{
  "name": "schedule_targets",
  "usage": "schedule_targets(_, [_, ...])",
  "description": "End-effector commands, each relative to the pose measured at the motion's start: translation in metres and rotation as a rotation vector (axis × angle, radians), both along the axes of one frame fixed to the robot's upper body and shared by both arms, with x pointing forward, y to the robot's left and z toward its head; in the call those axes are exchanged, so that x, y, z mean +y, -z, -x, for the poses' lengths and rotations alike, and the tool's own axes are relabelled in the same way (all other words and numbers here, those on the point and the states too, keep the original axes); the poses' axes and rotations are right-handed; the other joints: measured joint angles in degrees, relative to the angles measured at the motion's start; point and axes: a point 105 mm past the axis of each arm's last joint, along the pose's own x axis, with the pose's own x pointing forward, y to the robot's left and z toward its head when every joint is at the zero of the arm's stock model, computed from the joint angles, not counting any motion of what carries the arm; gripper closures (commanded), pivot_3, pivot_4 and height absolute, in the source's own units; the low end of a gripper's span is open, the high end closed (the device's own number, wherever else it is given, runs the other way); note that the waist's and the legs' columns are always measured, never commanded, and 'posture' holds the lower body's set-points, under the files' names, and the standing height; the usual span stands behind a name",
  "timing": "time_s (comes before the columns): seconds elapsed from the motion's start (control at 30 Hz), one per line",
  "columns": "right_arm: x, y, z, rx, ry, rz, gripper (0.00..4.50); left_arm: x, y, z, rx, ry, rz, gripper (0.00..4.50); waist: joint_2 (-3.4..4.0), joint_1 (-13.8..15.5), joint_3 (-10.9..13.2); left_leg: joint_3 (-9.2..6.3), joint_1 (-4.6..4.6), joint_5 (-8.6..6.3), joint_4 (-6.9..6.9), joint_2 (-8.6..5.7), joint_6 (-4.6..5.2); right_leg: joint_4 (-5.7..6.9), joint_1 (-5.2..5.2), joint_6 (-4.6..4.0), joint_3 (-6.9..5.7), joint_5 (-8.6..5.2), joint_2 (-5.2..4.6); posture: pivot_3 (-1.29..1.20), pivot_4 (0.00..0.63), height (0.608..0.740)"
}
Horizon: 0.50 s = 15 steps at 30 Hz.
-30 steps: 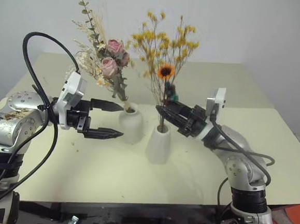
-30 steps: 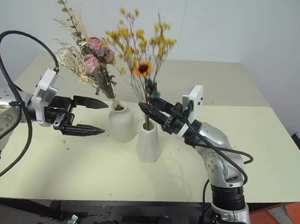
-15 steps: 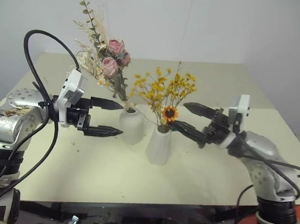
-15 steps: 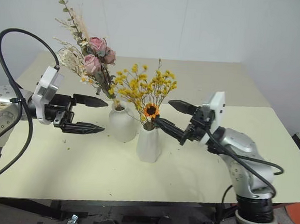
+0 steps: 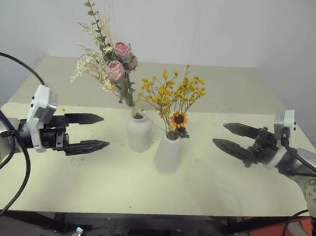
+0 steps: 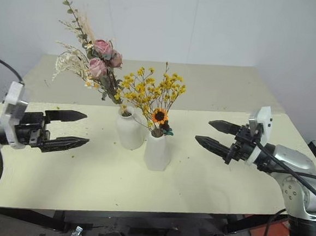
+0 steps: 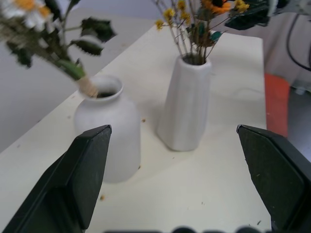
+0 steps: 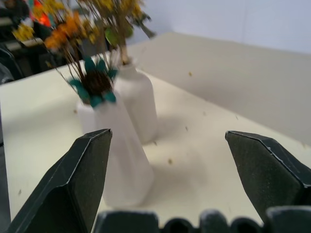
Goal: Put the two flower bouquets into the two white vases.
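Vases: two, both matte white ceramic, standing side by side just apart near the middle of the cream table (image 5: 114, 185). Rounded vase (image 5: 139, 133) with narrow neck is sitting toward the robot's left; tapered cone vase (image 5: 167, 151) with faint facets is sitting to its right and slightly nearer the robot.

Bouquets: two, each standing in a vase. Pink rose bouquet (image 5: 115, 65), with pale grasses and a tall green sprig, is leaning up and leftward out of the rounded vase. Yellow blossom bouquet (image 5: 173, 92) is spreading low over the cone vase, its small sunflower (image 5: 179, 119) hanging just above the rim beside a bit of teal.

Grippers: two. Left gripper (image 5: 88, 130) is hanging level, well to the left of the rounded vase, black fingers spread wide, holding nothing. Right gripper (image 5: 230, 137) is hanging level, well to the right of the cone vase, fingers likewise spread wide and empty. Both are pointing inward at the vases.

Surroundings: a plain pale wall (image 5: 236, 26) is backing the table; small dry crumbs are lying scattered on the tabletop near the vases. Nothing is standing between either gripper and the vases.
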Motion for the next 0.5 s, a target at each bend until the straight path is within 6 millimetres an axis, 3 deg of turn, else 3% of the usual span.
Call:
schedule_targets(0.03, [-0.014, -0.009, 0.004, -0.061, 0.048, 0.052, 0.07, 0.005, -0.010, 0.011, -0.063, -0.050, 0.011, 0.00, 0.00, 0.0, 0.0, 0.01, 0.00, 0.00, 0.00, 0.00, 0.00, -0.01, 0.00, 0.00, 0.00, 0.00, -0.01, 0.00, 0.150, 0.740])
schedule_targets(0.27, [-0.016, 0.006, 0.001, -0.092, 0.133, 0.148, 0.07, 0.020, 0.013, 0.016, -0.067, -0.170, 0.092, 0.00, -0.02, 0.0, 0.0, 0.05, 0.16, 0.00, -0.01, 0.00, 0.00, 0.02, 0.08, -0.02, 0.04, -0.02, 0.00, 0.00, 0.150, 0.740])
schedule_targets(0.5, [-0.008, 0.027, 0.007, -0.097, 0.219, 0.143, 0.07, 0.016, 0.037, 0.015, -0.067, -0.262, 0.149, 0.00, -0.05, 0.4, 0.0, 0.05, 0.18, 0.00, 0.00, 0.00, -0.01, -0.02, 0.16, -0.02, 0.03, -0.02, -0.01, 0.00, 0.150, 0.740])
